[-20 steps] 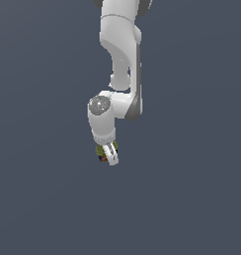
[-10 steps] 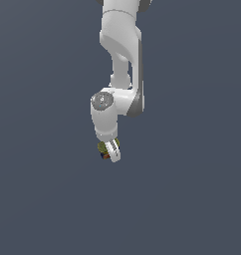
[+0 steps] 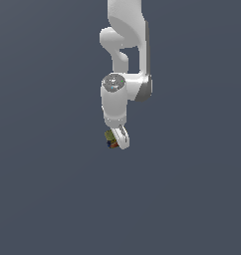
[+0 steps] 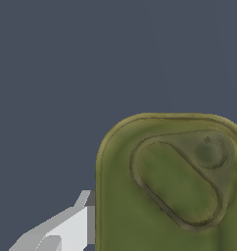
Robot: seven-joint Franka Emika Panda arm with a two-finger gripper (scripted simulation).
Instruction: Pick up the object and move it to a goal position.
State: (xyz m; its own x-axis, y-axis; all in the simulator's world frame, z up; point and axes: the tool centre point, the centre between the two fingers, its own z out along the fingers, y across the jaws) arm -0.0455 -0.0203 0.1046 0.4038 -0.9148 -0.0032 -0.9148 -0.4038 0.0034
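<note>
The object, a small olive-green can (image 3: 110,138) with red, orange and blue label marks, sits between the fingers of my white gripper (image 3: 116,140) in the exterior view. The gripper is shut on it and hangs from the arm, which reaches down from the top of the picture. In the wrist view the can's olive-green lid (image 4: 172,184) with its pull-tab outline fills much of the picture, and one white finger (image 4: 66,228) shows beside it. The far side of the can is hidden behind the gripper in the exterior view.
A plain dark grey-blue surface (image 3: 53,189) lies all around. No goal marker shows in either view.
The arm and the gripper with the can have shifted a little toward the exterior view's right and slightly up.
</note>
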